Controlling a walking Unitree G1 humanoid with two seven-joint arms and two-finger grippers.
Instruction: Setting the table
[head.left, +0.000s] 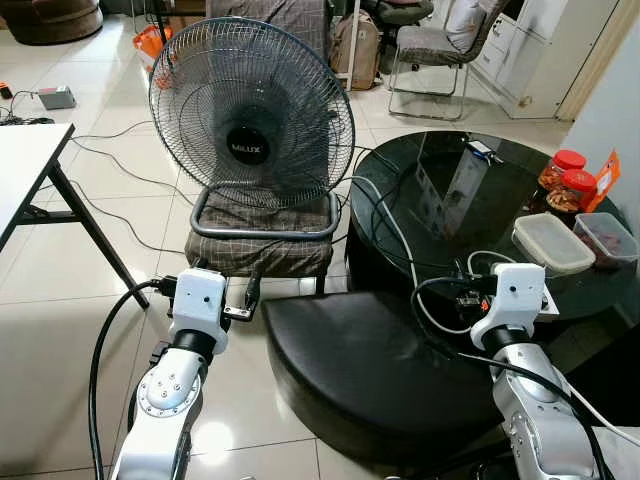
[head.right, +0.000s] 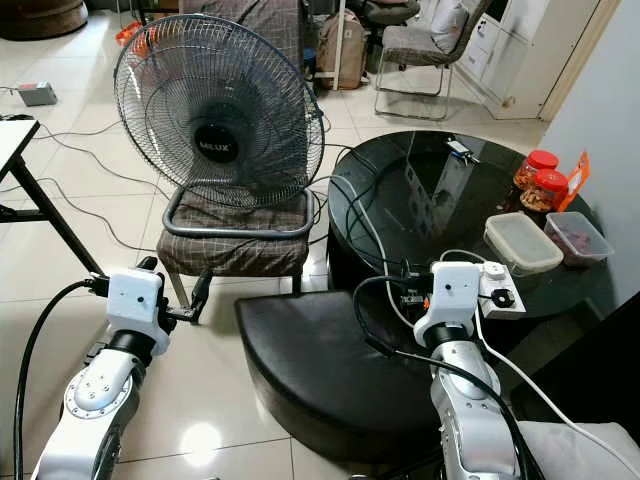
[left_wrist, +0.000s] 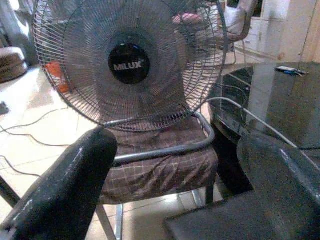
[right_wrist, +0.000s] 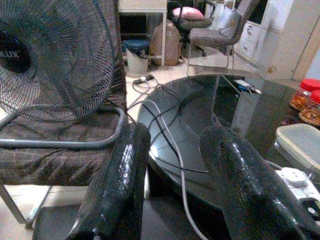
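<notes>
A round black glass table (head.left: 470, 215) stands ahead on the right. On its right side sit a clear lidded container (head.left: 552, 243), a second container (head.left: 606, 237) with dark red contents, and two red-lidded jars (head.left: 569, 180). My left gripper (left_wrist: 177, 145) is open and empty, held low over the floor and facing a fan. My right gripper (right_wrist: 177, 132) is also open and empty, at the table's near edge beside a white power strip (head.right: 497, 290).
A large fan (head.left: 250, 115) rests on a checked chair (head.left: 262, 245) straight ahead. A black half-round stool (head.left: 370, 370) lies close in front of me between my arms. Cables run over the floor and table. A white table (head.left: 25, 160) stands at the left.
</notes>
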